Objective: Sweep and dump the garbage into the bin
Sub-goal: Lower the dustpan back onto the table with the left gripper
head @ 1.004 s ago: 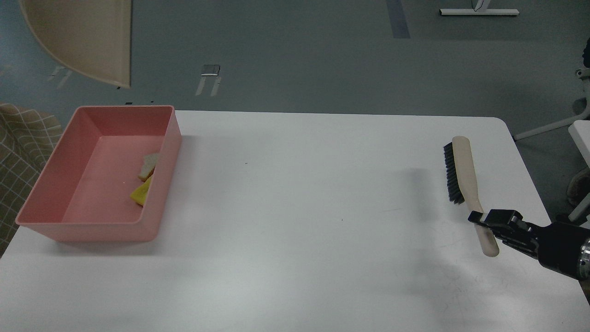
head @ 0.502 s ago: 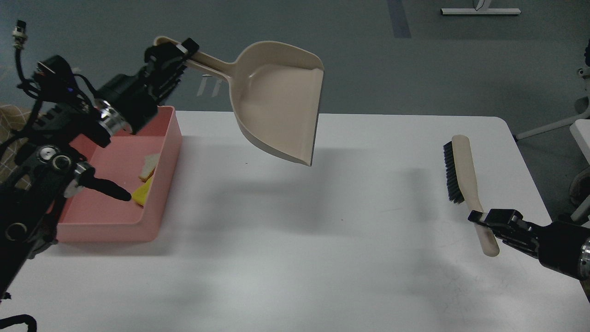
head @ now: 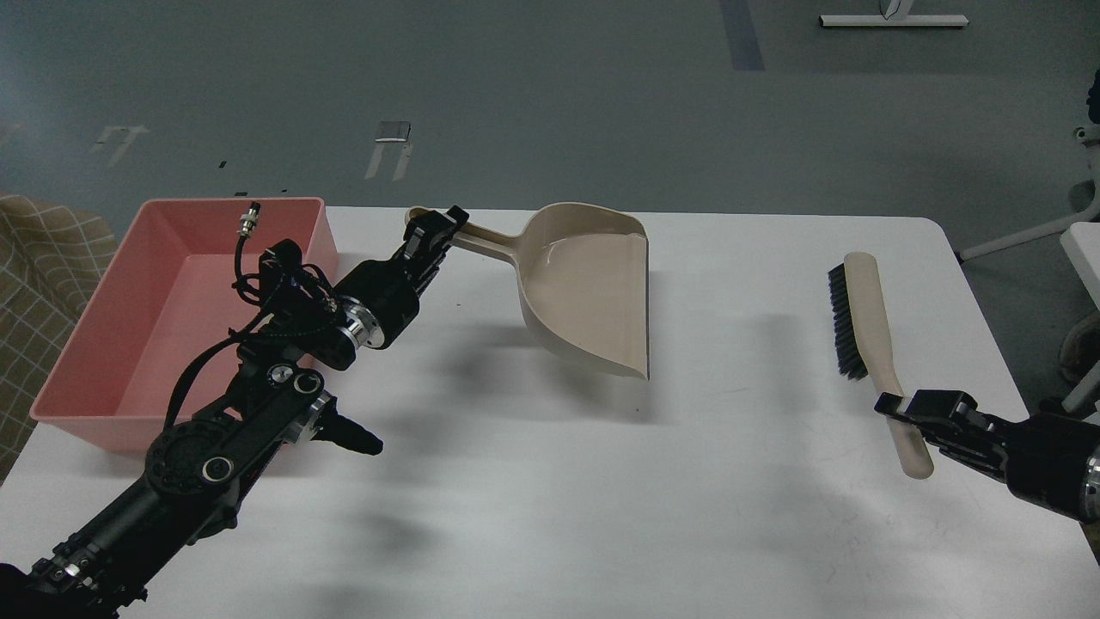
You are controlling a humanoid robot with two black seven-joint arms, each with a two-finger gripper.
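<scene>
The salmon-pink bin (head: 103, 344) stands at the table's left edge. My left arm crosses in front of it and hides the garbage. My left gripper (head: 434, 230) is shut on the long handle of the beige dustpan (head: 589, 288), which hangs tilted low over the table's middle. My right gripper (head: 902, 411) is shut on the handle of the brush (head: 864, 322), which is held above the right side of the table with its black bristles facing left.
The white table (head: 601, 490) has a rounded far right corner. A checked fabric seat (head: 43, 284) stands left of the bin. White furniture legs (head: 1031, 241) stand on the floor at the right.
My left arm has swung in from the left and carried the dustpan from high over the bin down and right to the table's middle. The right gripper and brush have stayed put.
</scene>
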